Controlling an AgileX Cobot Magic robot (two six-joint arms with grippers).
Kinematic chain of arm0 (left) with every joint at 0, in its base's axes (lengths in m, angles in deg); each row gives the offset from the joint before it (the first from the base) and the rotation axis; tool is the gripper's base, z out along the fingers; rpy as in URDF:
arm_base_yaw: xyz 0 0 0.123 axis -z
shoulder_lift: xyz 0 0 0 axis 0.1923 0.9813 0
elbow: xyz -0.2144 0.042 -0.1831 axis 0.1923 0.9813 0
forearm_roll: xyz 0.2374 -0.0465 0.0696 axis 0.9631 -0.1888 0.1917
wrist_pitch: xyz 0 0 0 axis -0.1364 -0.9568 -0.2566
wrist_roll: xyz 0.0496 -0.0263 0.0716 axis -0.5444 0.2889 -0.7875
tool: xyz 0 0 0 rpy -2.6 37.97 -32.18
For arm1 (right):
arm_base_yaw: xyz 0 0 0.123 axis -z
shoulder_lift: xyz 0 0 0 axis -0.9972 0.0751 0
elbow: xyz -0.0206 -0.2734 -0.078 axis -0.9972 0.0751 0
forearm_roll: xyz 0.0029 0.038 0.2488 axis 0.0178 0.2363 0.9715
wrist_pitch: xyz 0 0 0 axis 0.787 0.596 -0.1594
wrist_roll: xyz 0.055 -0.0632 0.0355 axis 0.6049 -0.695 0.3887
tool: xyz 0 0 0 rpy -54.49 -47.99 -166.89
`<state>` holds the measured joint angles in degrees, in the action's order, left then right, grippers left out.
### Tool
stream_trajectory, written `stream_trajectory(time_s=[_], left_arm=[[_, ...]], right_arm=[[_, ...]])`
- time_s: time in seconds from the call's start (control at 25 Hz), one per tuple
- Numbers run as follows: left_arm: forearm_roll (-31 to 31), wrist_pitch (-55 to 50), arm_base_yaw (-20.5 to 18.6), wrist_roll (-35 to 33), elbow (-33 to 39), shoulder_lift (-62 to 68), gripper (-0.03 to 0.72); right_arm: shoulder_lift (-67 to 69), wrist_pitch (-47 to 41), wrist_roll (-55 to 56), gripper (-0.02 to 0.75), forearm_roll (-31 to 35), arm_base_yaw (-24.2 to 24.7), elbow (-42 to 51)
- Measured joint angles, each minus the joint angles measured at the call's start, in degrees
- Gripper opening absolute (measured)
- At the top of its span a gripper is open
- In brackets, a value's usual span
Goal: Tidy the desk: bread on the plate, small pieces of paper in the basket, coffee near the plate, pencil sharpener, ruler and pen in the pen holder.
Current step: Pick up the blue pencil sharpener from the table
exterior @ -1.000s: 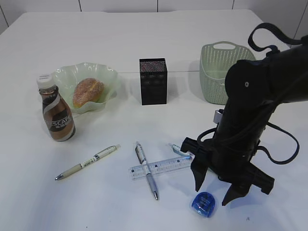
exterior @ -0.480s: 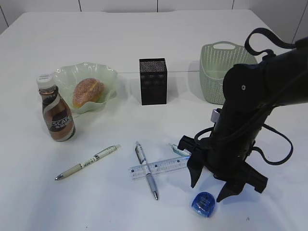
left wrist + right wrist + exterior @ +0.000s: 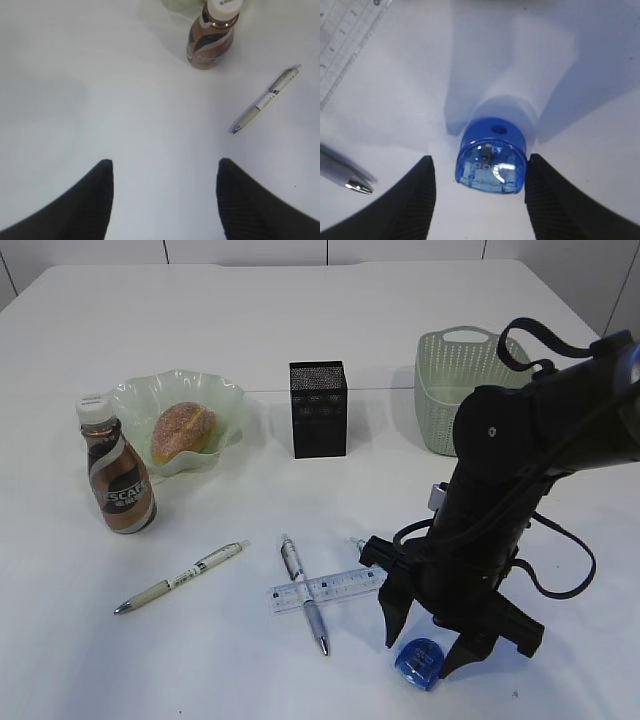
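Now, right gripper (image 3: 478, 187) astride pencil sharpener (image 3: 491, 157)

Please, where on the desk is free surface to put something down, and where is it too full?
Bare patches: the far desk behind the plate, pen holder and basket; the near left corner below the coffee. Crowded: front centre, where two pens, the ruler, the pencil sharpener and the right gripper sit close together.

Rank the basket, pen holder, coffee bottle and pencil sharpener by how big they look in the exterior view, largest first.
1. basket, partly hidden by the right arm
2. coffee bottle, which stands nearer the camera than the pen holder
3. pen holder
4. pencil sharpener, clearly smallest though nearest
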<state>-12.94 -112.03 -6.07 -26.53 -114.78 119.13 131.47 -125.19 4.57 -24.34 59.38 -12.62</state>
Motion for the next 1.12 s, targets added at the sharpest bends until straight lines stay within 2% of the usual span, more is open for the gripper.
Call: stream_trajectory(time_s=[1.12], left_arm=[[0.00, 0.10, 0.00, 0.00, 0.00, 0.00, 0.447]], right_arm=[[2.19, -2.30, -1.55, 0.449, 1.77, -0.38, 0.00]])
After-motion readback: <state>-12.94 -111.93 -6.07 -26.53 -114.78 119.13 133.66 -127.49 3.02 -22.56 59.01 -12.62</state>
